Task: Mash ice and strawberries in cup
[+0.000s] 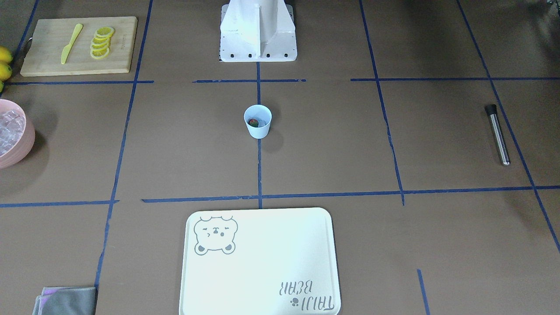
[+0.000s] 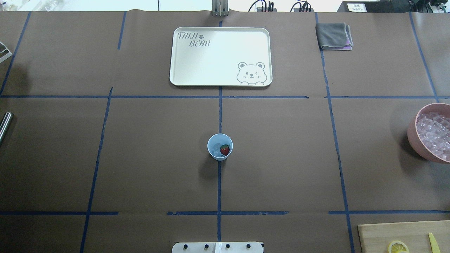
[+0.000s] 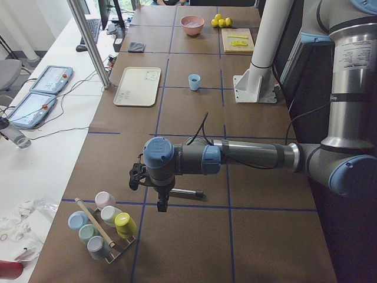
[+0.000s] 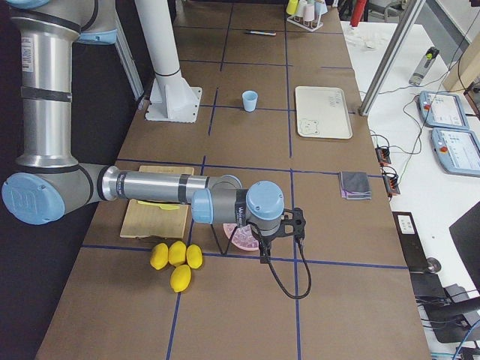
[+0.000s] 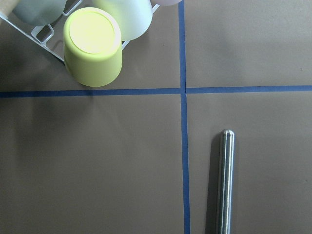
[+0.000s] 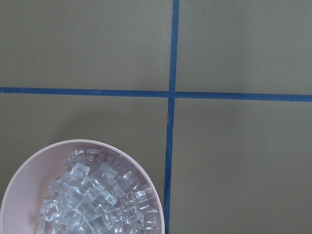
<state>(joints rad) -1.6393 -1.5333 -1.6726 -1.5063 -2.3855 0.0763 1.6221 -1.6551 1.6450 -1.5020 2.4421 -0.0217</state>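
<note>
The left gripper (image 3: 160,202) hangs high over the brown bench (image 1: 175,153). Beneath it a slim steel rod with a black end (image 5: 224,180) lies flat, and a wire rack of upturned pastel plastic cups (image 3: 103,227) stands near. How far the gripper is open, I cannot tell. The right gripper (image 4: 263,252), equally unreadable, hovers above a large pink bowl (image 6: 22,195) heaped with clear ice cubes (image 6: 97,200). Well apart from both, mid-bench, the small light-blue plastic cup (image 1: 258,131) stands upright, holding one red strawberry (image 2: 224,150) beside some pale ice.
</note>
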